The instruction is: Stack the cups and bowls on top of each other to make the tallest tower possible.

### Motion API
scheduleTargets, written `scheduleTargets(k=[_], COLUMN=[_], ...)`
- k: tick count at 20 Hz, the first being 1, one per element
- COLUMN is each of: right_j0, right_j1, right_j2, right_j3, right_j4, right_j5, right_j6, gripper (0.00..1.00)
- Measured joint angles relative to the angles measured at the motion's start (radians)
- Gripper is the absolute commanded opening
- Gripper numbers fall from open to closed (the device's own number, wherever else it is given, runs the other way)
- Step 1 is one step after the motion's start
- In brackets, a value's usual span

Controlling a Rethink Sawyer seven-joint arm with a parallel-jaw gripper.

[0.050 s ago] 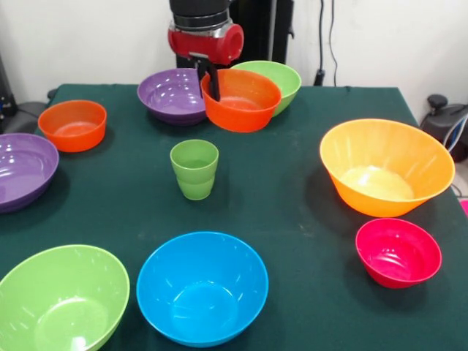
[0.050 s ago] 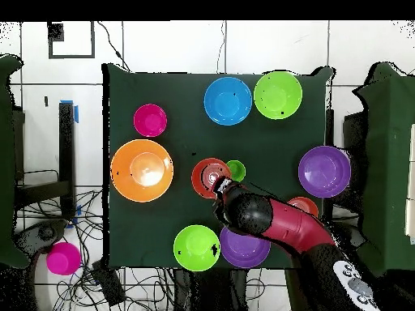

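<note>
- the red and black arm's gripper (image 1: 210, 77) is clenched on the rim of a small glossy orange-red plastic bowl (image 1: 245, 99), one dark finger inside the wall; the bowl hangs tilted, apparently clear of the green cloth table (image 1: 292, 197).
- from the front, that bowl sits around 1 o'clock from the small light-green ridged plastic tumbler (image 1: 194, 169), which stands upright, alone, mid-table. in the overhead view the two look just beside each other.
- no tower yet: everything rests singly. round the tumbler: second orange-red bowl (image 1: 72, 125) at 10, purple bowl (image 1: 173, 95) at 12, lime-green bowl (image 1: 276, 77) behind the held one, large orange bowl (image 1: 386, 167) at 3, pink-red bowl (image 1: 398, 251) at 4, blue bowl (image 1: 202, 287) at 6.
- my read: these are light, stiff, slick shells. a rim pinch suits them, but a bowl can swing or slip.
- the tumbler is narrow and tippy; a bowl must land centred on it.
</note>
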Motion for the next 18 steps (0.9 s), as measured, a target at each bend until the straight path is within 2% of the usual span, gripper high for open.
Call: scheduleTargets(k=[7, 12, 18], right_j0=[0.02, 0.044, 0.045], right_j1=[0.009, 0.045, 0.088], right_j2=[-0.005, -0.031, -0.047], right_j3=[0.0, -0.008, -0.018], right_j4=[-0.006, -0.042, -0.081], right_j5=[0.0, 0.0, 0.0], right_j6=[0.0, 0.0, 0.0], gripper=[0.0, 0.0, 0.0])
